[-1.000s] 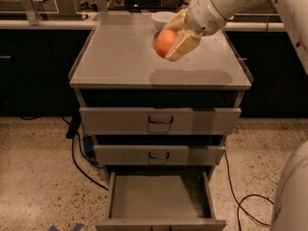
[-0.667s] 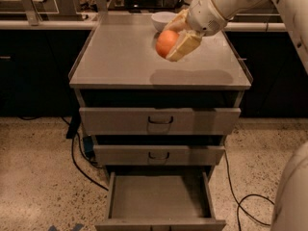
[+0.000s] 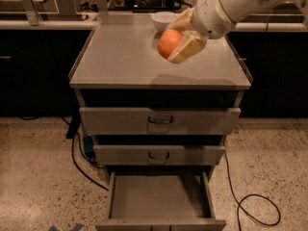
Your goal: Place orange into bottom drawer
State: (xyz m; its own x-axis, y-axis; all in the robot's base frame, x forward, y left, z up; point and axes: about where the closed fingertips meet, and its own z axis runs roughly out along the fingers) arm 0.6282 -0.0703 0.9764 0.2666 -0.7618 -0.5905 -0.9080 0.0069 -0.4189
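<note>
Grey bottom drawer [image 3: 159, 198] is pulled open with nothing in it, and the orange [image 3: 167, 43] is pinched in the gripper [image 3: 176, 38] up above the cabinet top [image 3: 120, 52], near the white bowl [image 3: 161, 19] (so pickup looks done to me). Left to do: carry it down, drop it in.

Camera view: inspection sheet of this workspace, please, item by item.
Surface: grey cabinet top, bare at the front.
Job's things: orange held above the top; bottom drawer pulled open, nothing seen inside.
Clutter: white bowl at the top's back edge.
Grippers: gripper above the top's right half, shut on the orange.
Cables: black cables on the floor either side.
Surroundings: two upper drawers with dark handles; speckled floor; dark counters behind.
</note>
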